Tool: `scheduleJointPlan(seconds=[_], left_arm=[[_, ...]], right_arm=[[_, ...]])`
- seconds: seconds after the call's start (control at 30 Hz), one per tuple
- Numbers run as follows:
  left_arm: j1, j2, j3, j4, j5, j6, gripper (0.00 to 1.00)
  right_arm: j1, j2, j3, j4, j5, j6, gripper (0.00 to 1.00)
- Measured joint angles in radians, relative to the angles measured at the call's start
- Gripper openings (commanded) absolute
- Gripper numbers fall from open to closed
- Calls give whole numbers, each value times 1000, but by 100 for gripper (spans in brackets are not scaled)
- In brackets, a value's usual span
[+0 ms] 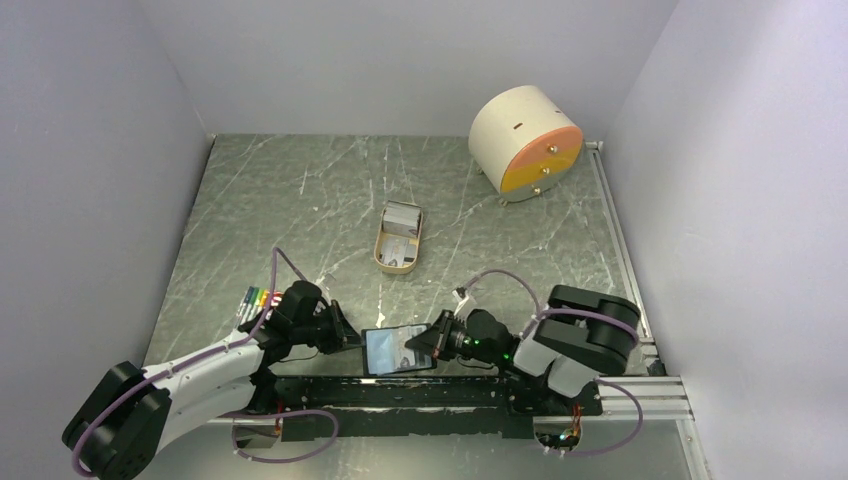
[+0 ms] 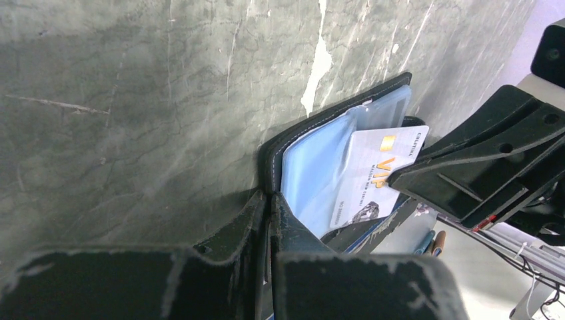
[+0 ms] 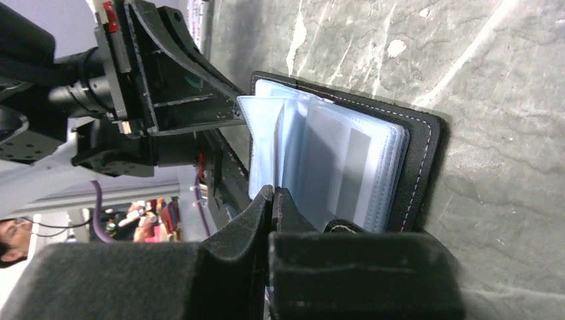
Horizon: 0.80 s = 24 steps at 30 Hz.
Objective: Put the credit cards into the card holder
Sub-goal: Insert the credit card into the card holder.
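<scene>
Marbled grey-green worktop (image 1: 300, 200), walled on three sides; the action is at 6 o'clock, by the arm bases. Markers (image 1: 255, 300) at 8 o'clock, out of the way. Left hand (image 1: 352, 339) is clamped tight on the black cover of the card holder (image 1: 398, 350) at its 9 o'clock edge, keeping it spread open. That grip should stay rigid, since it takes the reaction of the push. Tan tray (image 1: 381, 252) at the holder's 12 o'clock looks to hold the remaining cards (image 1: 402, 218), so more cycles to go. Credit card (image 2: 373, 175) lies skewed across a clear pocket, seemingly partly in. Right hand (image 3: 273, 199) is pinched fully closed on the card's 3 o'clock edge.

My read: the step is seating the card. Square up the skew first, then push along the short axis, leftward into the pocket. Keep the card flat to the sleeve so a corner doesn't catch the pocket lip or buckle the soft plastic. Release only once most of it is buried. Beige drum (image 1: 525, 140) at 1 o'clock is irrelevant.

Holder is black with pale stitching and fanned glossy blue-grey sleeves. Card is silvery-white with a gold chip, orange "VIP" and unreadable small print.
</scene>
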Motion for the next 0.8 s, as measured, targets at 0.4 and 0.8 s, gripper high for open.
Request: scheduleJointPlan(seconds=[0.4,0.8], left_arm=[[-1,11,0,7,0,0,9],[-1,7,0,9,2,-2,9]], right_arm=[[0,99,64,-8,-39,-25,5],[7,93,100,-40,-58,-28,42]])
